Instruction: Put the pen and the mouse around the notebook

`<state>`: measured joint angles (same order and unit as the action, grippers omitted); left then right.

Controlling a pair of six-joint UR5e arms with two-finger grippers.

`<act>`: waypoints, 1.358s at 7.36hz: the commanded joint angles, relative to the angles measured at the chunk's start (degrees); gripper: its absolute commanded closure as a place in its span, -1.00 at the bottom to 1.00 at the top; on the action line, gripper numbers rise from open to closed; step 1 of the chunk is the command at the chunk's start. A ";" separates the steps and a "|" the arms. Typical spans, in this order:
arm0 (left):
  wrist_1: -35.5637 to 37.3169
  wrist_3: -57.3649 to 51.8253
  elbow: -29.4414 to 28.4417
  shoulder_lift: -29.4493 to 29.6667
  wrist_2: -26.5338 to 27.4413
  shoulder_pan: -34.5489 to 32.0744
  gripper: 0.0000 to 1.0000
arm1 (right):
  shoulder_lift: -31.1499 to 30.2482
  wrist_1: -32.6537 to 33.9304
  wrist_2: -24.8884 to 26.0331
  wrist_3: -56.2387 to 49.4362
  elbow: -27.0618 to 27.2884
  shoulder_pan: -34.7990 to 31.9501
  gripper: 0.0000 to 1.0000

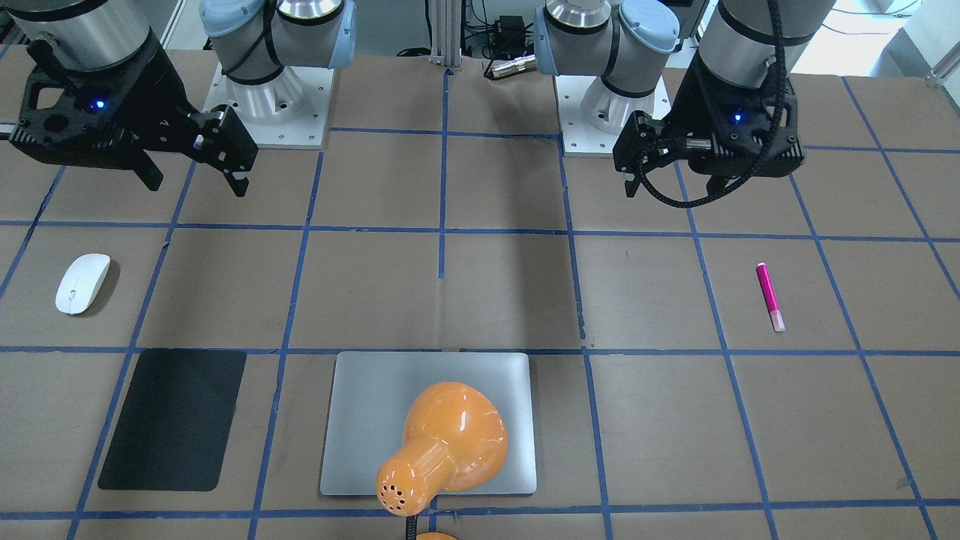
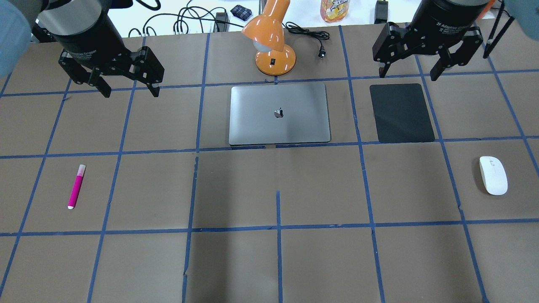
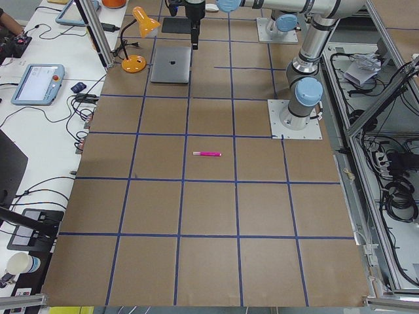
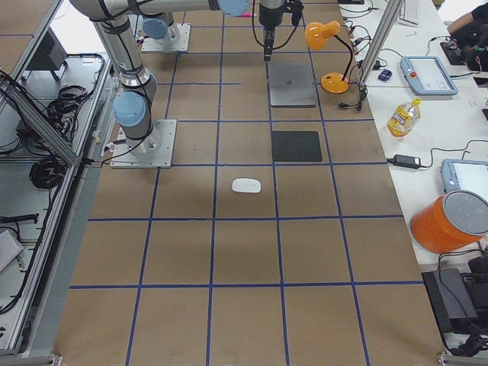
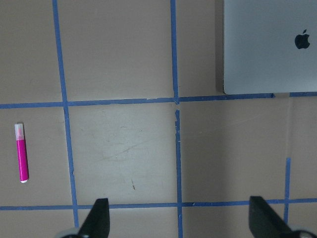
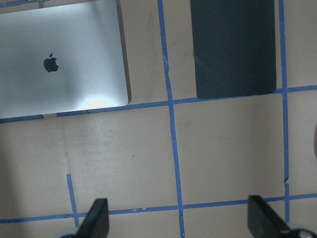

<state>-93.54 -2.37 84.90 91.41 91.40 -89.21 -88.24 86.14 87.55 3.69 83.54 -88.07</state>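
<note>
The silver-grey notebook (image 2: 278, 113) lies closed at the far middle of the table. The magenta pen (image 2: 76, 187) with its pale cap lies alone on the left side, nearer the robot than my left gripper (image 2: 130, 90). That gripper hangs open and empty above the table, left of the notebook. The white mouse (image 2: 493, 175) rests on the right side. My right gripper (image 2: 407, 75) is open and empty too, up on the robot's side of the black mat. In the left wrist view the pen (image 5: 21, 152) lies at the left and the notebook (image 5: 267, 44) at the top right.
A black mat (image 2: 401, 112) lies flat just right of the notebook. An orange desk lamp (image 2: 273, 46) stands behind the notebook, its head leaning over the notebook's far edge. Cables, a bottle and devices sit on the white bench beyond the table.
</note>
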 commanded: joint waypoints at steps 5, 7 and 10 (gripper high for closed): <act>-0.16 -5.49 2.53 1.40 0.01 8.99 -1.00 | 0.35 1.40 0.34 -6.99 1.27 8.47 -1.00; 8.91 -23.93 12.25 1.66 -0.79 21.74 -1.00 | 0.26 0.35 0.43 -21.90 4.68 19.90 -1.00; 41.65 -36.11 29.22 8.13 0.08 29.87 -1.00 | 1.92 14.79 6.47 -39.51 18.81 33.10 -1.00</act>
<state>-66.24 -34.96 107.40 95.85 91.00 -61.74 -87.43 94.24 91.03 -29.01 96.36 -60.56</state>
